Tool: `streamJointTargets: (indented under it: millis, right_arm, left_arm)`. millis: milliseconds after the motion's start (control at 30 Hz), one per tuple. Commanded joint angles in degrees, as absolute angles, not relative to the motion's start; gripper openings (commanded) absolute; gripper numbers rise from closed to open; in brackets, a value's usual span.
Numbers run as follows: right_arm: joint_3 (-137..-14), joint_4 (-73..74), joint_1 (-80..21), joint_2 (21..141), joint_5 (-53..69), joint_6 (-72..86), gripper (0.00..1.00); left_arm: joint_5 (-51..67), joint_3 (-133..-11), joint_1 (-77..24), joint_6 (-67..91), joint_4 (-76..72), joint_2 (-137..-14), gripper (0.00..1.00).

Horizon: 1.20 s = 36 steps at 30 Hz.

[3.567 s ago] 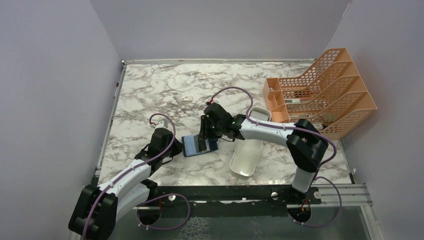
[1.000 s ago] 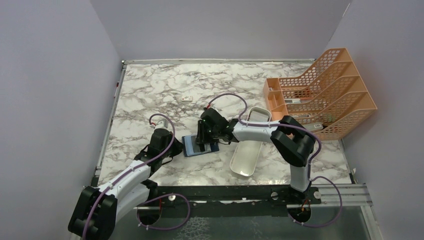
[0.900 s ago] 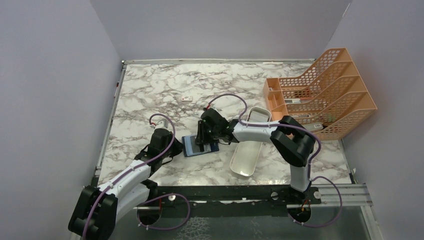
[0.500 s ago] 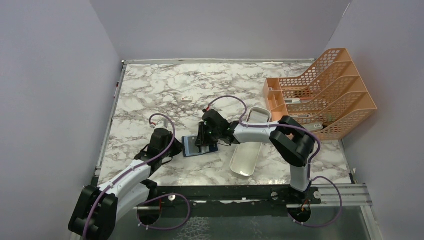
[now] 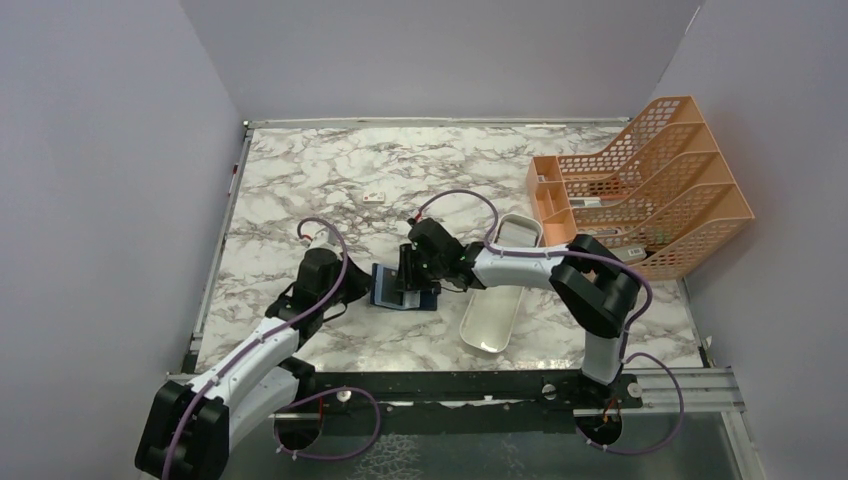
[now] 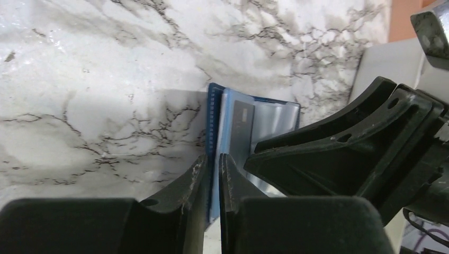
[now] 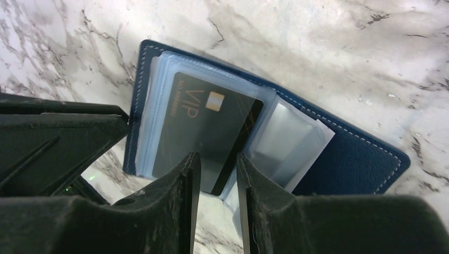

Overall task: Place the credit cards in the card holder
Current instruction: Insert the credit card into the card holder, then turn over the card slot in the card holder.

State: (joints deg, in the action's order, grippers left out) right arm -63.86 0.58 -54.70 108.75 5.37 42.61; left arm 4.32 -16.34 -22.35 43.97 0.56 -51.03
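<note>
The navy-blue card holder lies open on the marble, between my two grippers. My left gripper has come in from the left. In the left wrist view its jaws stand nearly together, with the stitched edge of the card holder between them. A dark credit card marked VIP sits inside a clear sleeve. My right gripper hovers over it with jaws apart, and the card lies flat below the gap. The blue cover spreads to the right.
A long white tray lies just right of the card holder, under the right forearm. An orange mesh file rack stands at the back right. A tiny white block rests behind the grippers.
My left arm has risen slightly at the card holder's left edge. The holder has shifted slightly right. The right gripper stays over the card, its jaws a little narrower than a second ago.
</note>
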Motion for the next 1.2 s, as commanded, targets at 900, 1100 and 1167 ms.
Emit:
streamJointTargets:
  millis: [900, 1100, 1167]
  right_arm:
    - [-58.6, 3.4, -52.8, 107.7, -0.4, 38.8, 0.17]
    - [-58.4, 2.8, -52.7, 107.7, 0.0, 38.9, 0.17]
    - [-58.2, 2.6, -52.7, 107.7, 0.1, 38.8, 0.17]
  left_arm:
    - [13.3, -16.2, -22.0, 42.3, -6.2, -55.7, 0.66]
    - [18.9, -14.0, -21.9, 44.4, -13.7, -57.7, 0.49]
    - [20.3, -13.9, -22.0, 44.6, -15.5, -58.5, 0.42]
